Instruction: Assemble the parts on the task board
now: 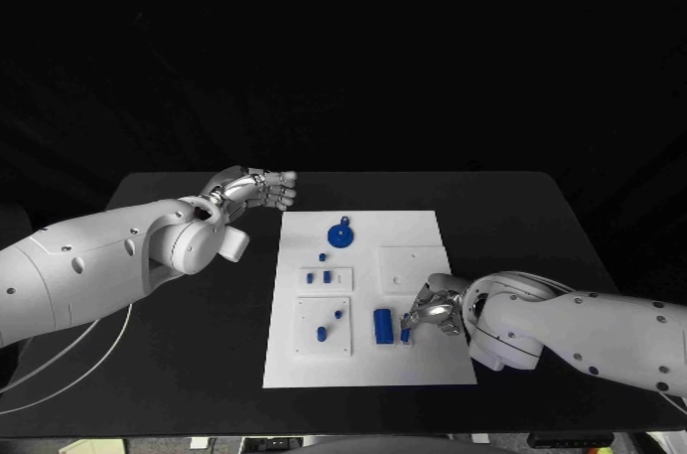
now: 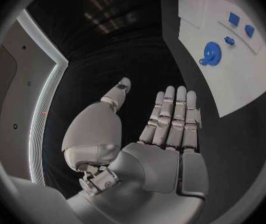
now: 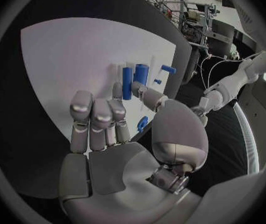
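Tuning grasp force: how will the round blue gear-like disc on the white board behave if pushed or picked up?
The round blue toothed disc lies flat on the white task board, so it will probably slide, not roll. It looks rigid, thin and light. Its low edge may make pinching awkward.

From my station I see a matt black table (image 1: 172, 375), a smooth, flat-white task board (image 1: 430, 360) that looks like plastic, blue parts (image 1: 384, 325) of dull plastic, and hands (image 2: 164, 139) of satin silver metal on glossy white arm shells (image 1: 86, 265).
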You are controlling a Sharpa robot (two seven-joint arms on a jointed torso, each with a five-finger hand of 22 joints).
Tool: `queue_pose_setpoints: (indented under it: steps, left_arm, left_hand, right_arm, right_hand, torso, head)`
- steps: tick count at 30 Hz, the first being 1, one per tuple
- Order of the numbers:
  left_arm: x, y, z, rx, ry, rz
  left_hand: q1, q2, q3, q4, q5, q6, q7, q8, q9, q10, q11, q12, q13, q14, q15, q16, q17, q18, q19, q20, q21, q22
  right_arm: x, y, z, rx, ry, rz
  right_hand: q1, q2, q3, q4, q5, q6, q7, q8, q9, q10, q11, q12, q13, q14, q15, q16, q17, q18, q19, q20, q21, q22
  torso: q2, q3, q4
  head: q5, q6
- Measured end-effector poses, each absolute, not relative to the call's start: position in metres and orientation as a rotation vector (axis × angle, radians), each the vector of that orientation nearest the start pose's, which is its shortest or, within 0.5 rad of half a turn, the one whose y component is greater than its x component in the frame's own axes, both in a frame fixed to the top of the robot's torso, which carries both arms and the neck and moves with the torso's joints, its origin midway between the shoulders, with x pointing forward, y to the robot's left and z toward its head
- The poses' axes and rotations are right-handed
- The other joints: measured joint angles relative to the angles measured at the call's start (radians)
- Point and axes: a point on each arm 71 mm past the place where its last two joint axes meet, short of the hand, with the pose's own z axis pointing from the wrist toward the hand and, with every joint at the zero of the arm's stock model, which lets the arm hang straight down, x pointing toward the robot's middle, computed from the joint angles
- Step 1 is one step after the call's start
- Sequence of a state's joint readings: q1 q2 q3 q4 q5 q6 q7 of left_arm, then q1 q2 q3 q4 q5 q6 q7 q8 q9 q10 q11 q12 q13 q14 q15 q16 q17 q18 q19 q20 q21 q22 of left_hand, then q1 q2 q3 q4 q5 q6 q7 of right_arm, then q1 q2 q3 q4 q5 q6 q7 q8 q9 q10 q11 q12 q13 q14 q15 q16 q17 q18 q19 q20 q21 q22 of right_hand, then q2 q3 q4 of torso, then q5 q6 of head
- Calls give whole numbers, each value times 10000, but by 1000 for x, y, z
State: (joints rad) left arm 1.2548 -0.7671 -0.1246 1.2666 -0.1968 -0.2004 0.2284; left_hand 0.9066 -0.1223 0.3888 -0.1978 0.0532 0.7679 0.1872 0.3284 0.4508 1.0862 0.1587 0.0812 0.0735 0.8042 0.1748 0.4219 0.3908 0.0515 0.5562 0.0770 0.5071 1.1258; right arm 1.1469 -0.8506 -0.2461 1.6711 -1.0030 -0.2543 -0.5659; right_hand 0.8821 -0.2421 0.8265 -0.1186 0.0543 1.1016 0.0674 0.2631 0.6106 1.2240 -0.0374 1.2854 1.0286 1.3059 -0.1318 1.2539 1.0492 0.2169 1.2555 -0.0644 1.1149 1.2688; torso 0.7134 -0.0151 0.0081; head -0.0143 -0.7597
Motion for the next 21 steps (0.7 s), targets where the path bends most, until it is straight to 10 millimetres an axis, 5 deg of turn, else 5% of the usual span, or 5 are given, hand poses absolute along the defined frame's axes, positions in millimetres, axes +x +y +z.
queue_pose_setpoints:
  steps: [21]
  left_arm:
    - [531,244,-203,-9679,16411,-12818]
  left_hand:
    - [0,0,0,0,0,0,0,0,-9,32,33,0,1,0,0,0,8,-5,0,0,0,8]
  right_arm:
    - [403,-194,-297,3734,23318,4080]
  right_hand:
    - [-40,40,-55,-55,38,16,-17,1,-16,-4,3,0,48,-21,-17,5,19,0,-15,16,0,1]
  torso:
    - [0,12,-11]
  head:
    - [12,-24]
